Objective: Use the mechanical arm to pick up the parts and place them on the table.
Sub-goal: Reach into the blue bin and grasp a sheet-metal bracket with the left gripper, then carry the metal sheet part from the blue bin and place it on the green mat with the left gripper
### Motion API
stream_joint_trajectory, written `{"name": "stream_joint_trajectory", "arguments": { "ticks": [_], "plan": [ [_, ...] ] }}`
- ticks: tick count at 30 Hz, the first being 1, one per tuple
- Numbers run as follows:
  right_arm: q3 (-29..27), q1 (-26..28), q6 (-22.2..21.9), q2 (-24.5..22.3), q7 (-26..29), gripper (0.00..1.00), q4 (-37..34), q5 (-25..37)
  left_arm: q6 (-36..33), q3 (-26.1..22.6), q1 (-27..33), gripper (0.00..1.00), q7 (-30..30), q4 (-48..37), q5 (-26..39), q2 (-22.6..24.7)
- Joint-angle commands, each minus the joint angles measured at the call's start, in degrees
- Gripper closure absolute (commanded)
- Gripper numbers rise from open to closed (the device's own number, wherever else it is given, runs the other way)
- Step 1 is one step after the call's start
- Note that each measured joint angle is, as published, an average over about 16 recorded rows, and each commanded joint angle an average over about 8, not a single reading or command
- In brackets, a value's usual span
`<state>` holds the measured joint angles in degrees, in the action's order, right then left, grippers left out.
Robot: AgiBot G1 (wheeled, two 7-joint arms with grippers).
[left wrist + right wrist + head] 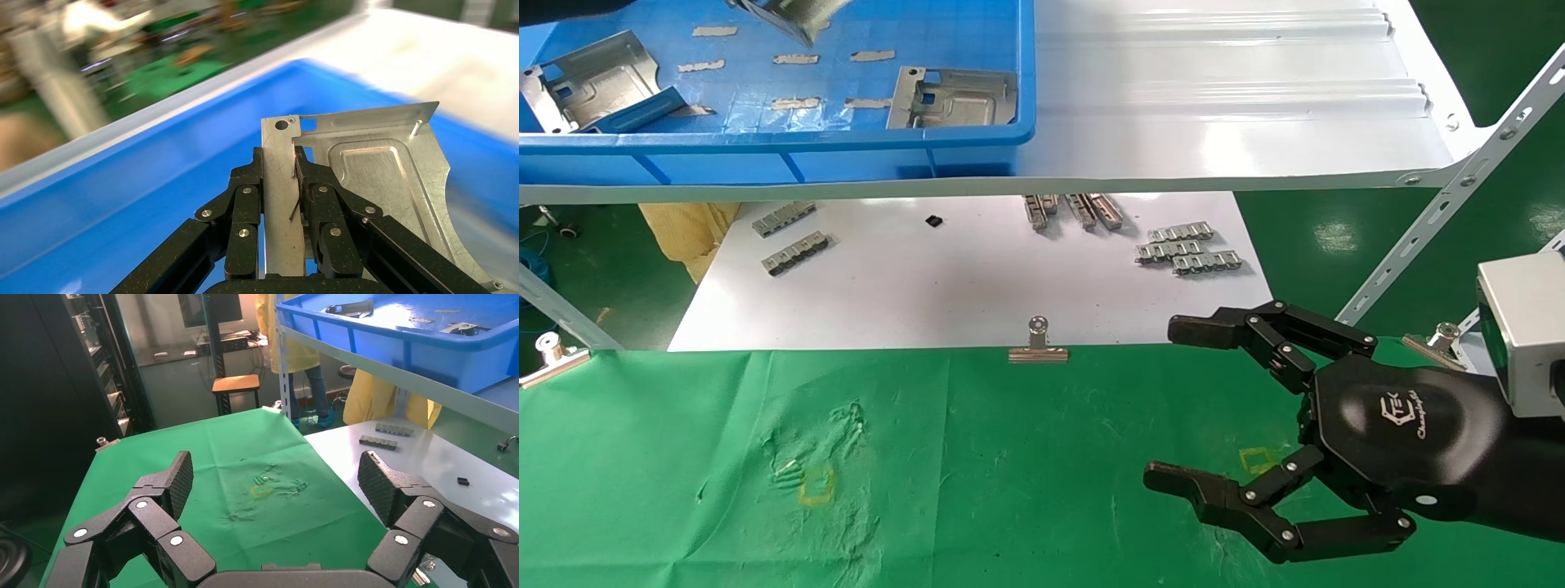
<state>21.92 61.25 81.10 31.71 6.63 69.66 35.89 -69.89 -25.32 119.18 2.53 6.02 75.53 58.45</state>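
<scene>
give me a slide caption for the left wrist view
Left end effector shut on a silver part above the blue bin.

Right hand (1164,400) hovers fingers spread; left hand (281,184) clamped shut

The head view's top edge is cutting off the left gripper (789,16) and its silver part (801,20), the background behind the blue bin (122,202) is blurring in the left wrist view, and the frame is cropping the right gripper's (1173,408) wrist.
</scene>
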Motion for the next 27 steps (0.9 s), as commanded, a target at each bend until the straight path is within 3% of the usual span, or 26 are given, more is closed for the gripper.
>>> {"name": "stream_joint_trajectory", "arguments": {
  "ticks": [1,5,9,20,27],
  "plan": [
    [0.0,0.0,0.0,0.0,0.0,0.0,0.0,0.0,-5.8,0.3,0.2,1.0,1.3,1.2,-0.7,-1.2],
    [0.0,0.0,0.0,0.0,0.0,0.0,0.0,0.0,-16.4,1.0,-1.2,1.0,4.9,2.5,-2.6,-3.0],
    [0.0,0.0,0.0,0.0,0.0,0.0,0.0,0.0,-21.4,1.1,-3.6,1.0,8.2,4.7,-4.4,-4.5],
    [0.0,0.0,0.0,0.0,0.0,0.0,0.0,0.0,-21.6,-6.1,-17.7,1.0,13.9,25.1,-13.9,-13.3],
    [0.0,0.0,0.0,0.0,0.0,0.0,0.0,0.0,-19.8,-10.3,-22.0,1.0,24.0,22.6,-12.1,-14.9]
  ]
}}
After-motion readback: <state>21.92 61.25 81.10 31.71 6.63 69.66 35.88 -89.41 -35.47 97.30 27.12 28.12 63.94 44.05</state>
